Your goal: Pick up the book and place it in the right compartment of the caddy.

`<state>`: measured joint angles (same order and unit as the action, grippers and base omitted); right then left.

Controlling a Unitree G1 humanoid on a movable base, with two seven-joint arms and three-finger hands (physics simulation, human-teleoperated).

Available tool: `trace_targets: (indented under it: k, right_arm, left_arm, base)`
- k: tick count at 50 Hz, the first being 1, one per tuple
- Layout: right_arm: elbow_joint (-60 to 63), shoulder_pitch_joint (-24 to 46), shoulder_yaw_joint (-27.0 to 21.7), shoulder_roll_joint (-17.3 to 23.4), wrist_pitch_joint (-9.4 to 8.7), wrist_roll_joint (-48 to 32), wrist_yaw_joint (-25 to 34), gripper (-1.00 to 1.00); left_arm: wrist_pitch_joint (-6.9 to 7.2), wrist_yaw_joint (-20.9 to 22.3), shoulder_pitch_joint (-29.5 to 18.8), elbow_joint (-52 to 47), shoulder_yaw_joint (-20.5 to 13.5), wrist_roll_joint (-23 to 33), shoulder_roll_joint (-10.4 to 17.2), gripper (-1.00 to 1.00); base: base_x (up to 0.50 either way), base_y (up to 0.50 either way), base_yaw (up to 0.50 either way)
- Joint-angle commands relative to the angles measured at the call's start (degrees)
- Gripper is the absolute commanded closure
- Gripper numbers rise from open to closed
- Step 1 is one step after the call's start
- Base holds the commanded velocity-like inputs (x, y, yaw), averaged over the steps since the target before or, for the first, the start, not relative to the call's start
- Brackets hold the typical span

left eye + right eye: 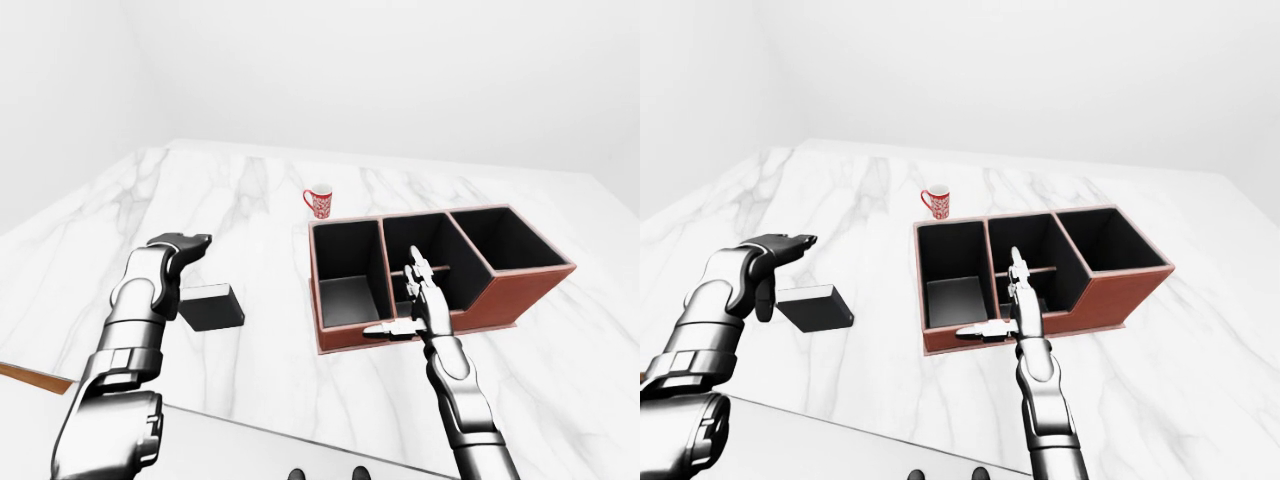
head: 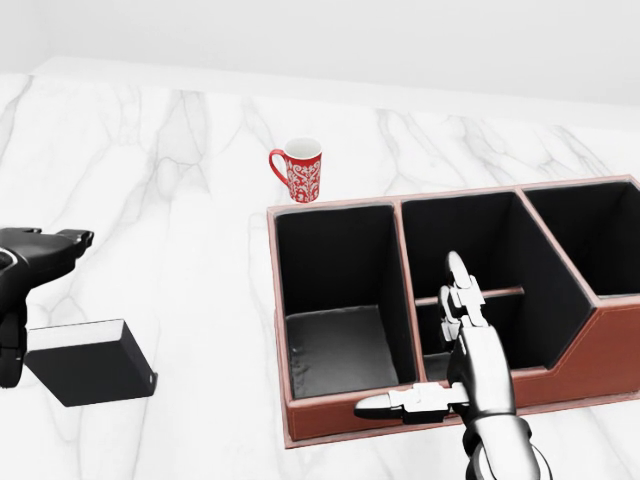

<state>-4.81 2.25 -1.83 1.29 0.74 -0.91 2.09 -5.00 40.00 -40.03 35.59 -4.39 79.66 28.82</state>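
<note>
a white marble counter [image 1: 250, 200] with grey veining fills the lower view under even, soft light, plain white walls [image 1: 400, 70] rising behind it, with a brown wooden strip [image 1: 30, 377] at its left edge.

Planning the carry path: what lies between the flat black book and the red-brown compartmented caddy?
Nothing: in the head view only bare white marble counter separates the black book from the caddy. The red patterned mug sits higher, off that line.
</note>
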Motion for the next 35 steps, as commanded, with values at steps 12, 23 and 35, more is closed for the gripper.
trace_targets:
  k: [12,23,35]
  right_arm:
    - [-0.07,-0.04,0.02,0.03,0.11,-0.11,0.09,-1.00]
    - [-0.68,-0.03,0.10,0.00,0.63,-0.29,0.02,-1.00]
    - [-0.36,-0.17,0.14,-0.02,0.43,-0.27,0.09,-1.00]
  left_arm:
    - [2.07,0.00,-2.07,14.64,2.47,-7.04,-0.67,-1.00]
    - [2.70,0.00,-2.82,18.07,3.06,-8.42,-0.15,-1.00]
    - [3.86,0.00,-7.03,27.10,4.05,-10.55,-1.31,-1.00]
  base:
    - [0.00,0.00,0.00]
    - [0.00,0.00,0.00]
    - [0.00,0.00,0.00]
